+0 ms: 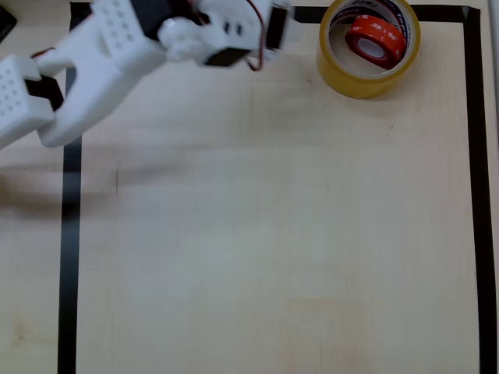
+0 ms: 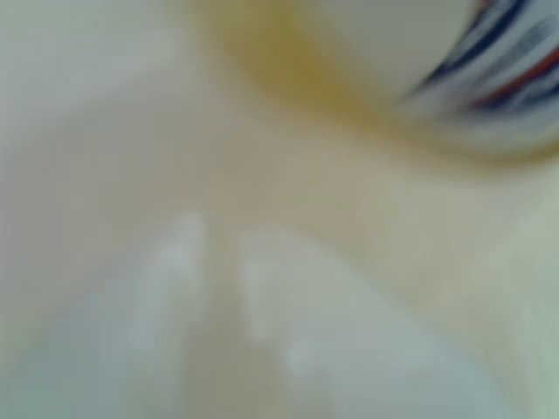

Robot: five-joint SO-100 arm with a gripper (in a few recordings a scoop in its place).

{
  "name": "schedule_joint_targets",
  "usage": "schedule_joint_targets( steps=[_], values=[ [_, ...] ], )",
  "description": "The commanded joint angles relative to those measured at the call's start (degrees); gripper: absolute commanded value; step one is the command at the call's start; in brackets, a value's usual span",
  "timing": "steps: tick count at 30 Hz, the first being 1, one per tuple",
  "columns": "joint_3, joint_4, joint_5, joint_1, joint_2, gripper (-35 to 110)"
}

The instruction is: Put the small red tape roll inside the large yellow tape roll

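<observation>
While the small red tape roll (image 1: 375, 37) sits inside the large yellow tape roll (image 1: 366, 78), the claw is empty, and whether it is shut is unclear.

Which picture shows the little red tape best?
The overhead view: the red roll is sharp and whole, lying inside the yellow roll. The wrist view is blurred; it shows a yellow curve and striped print, and I cannot make out red tape there.

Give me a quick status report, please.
Pincer blurred, empty, unclear whether shut. Small red tape roll sits inside large yellow tape roll. Nothing in the way.
</observation>
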Motion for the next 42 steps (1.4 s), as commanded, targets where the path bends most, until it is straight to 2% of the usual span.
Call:
schedule_joint_targets(
  steps=[1,13,15,19,22,24,31,35,42],
  values=[
    [1.6,11.8,-7.7,2.8,17.7,0],
    [44.6,9.7,-10.6,15.3,59.1,0],
    [65.7,-1.2,-10.8,17.2,71.8,0],
    [108.9,-30.1,-11.0,20.0,99.6,0],
    [133.2,-49.4,-11.0,22.9,116.5,0],
    [144.1,-56.9,-11.3,24.6,125.2,0],
    [168.0,-61.1,-18.5,23.1,150.9,0],
    [177.7,-58.2,-23.4,21.4,164.3,0],
    [184.0,-51.9,-26.5,18.2,165.8,0]
  ],
)
